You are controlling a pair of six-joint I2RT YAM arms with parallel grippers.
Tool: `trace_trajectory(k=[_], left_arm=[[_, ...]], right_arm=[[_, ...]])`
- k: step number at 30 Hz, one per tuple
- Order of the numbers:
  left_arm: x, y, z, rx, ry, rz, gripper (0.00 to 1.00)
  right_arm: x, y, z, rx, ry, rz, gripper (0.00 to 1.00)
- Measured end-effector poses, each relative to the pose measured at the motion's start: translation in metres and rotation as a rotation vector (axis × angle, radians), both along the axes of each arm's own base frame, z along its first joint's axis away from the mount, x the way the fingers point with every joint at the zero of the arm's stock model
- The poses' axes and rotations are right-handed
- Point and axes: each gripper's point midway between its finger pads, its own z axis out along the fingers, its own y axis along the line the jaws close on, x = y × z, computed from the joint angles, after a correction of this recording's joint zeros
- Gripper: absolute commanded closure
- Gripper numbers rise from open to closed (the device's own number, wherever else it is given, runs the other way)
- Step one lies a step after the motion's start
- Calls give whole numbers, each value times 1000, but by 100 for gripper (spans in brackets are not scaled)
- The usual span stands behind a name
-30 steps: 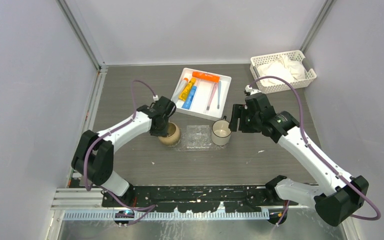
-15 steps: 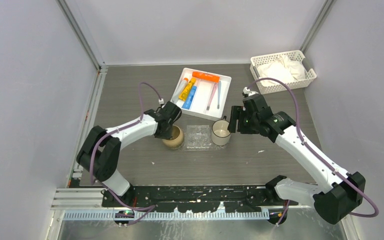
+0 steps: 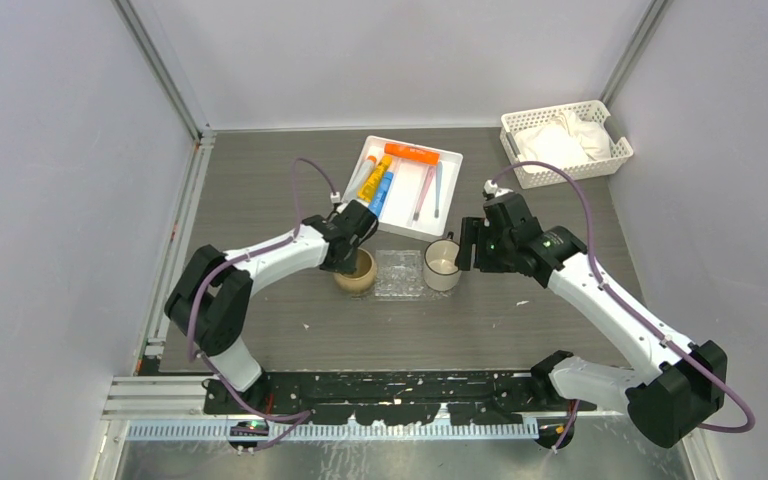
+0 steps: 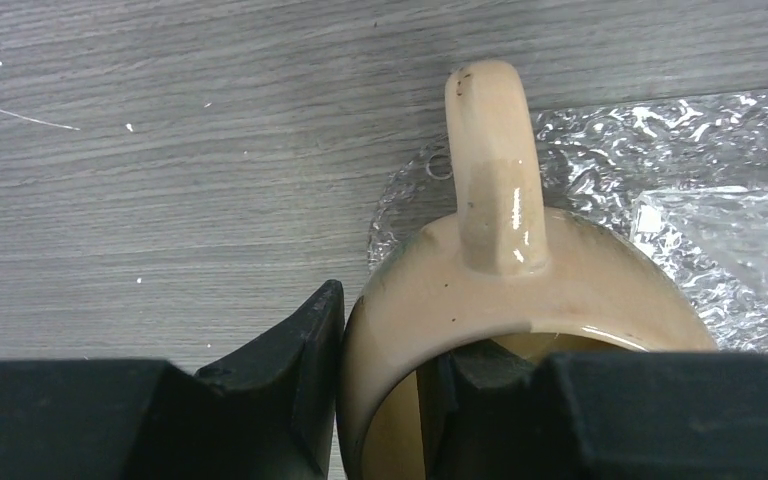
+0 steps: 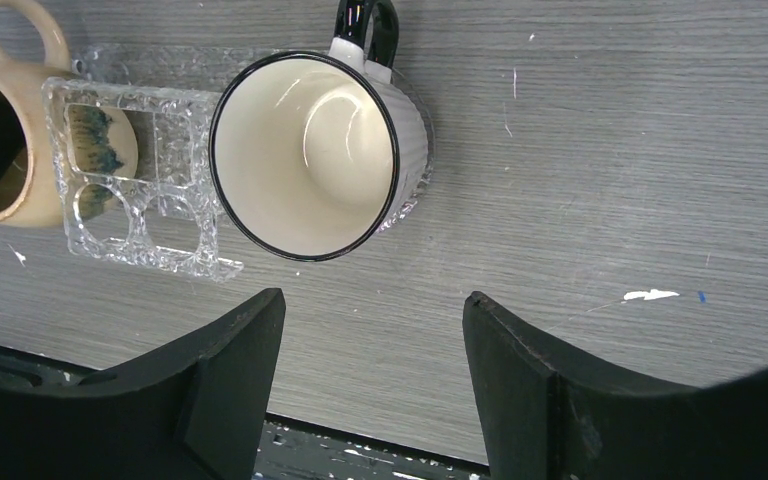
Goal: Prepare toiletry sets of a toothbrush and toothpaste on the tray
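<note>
**Mugs crowd the tray, toiletries wait.** On the grey wood-grain table (image 3: 260,180), the white compartmented tray (image 3: 406,190) at the far side holds an orange toothpaste tube (image 3: 410,154), a yellow white-capped tube (image 3: 372,178) and a blue tube (image 3: 382,190), beside two thin toothbrushes (image 3: 424,192). None of them is on the small clear textured plastic tray (image 3: 398,272), which lies nearer the arms, between two mugs.

The left gripper (image 4: 385,360) is letting go of the wall of the glazed beige mug (image 4: 520,300), one finger inside and one outside. That mug overlaps the clear tray's left edge.

The right gripper (image 5: 370,340) hangs with fingers spread, just short of the white ribbed black-rimmed mug (image 5: 310,150) beside the tray's right edge.

The risk lies in drawing the fingers off the rim: the beige mug may swing or slip. Dragging it could also shove the light clear tray into the white mug.
</note>
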Motion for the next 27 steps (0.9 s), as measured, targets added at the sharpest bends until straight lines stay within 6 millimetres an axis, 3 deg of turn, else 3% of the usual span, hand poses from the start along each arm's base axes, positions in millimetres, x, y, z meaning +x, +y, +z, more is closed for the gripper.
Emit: trace_trajectory(k=[7, 10, 11, 12, 13, 22, 27], left_arm=[[1, -8, 4, 2, -15, -13, 58], [-1, -8, 4, 5, -15, -12, 43], [-1, -8, 5, 6, -16, -11, 33], [-1, -7, 7, 5, -19, -5, 4], [-1, -6, 8, 8, -23, -4, 1], [-3, 6, 32, 24, -70, 18, 0], [5, 7, 71, -13, -137, 14, 0]], right_arm=[[-1, 0, -3, 1, 4, 3, 29], [-1, 1, -3, 4, 4, 4, 29], [0, 1, -3, 5, 3, 4, 29], [0, 1, -3, 6, 2, 5, 29], [0, 2, -3, 7, 0, 5, 29], [4, 4, -6, 1, 10, 5, 28], [25, 13, 14, 3, -19, -5, 29]])
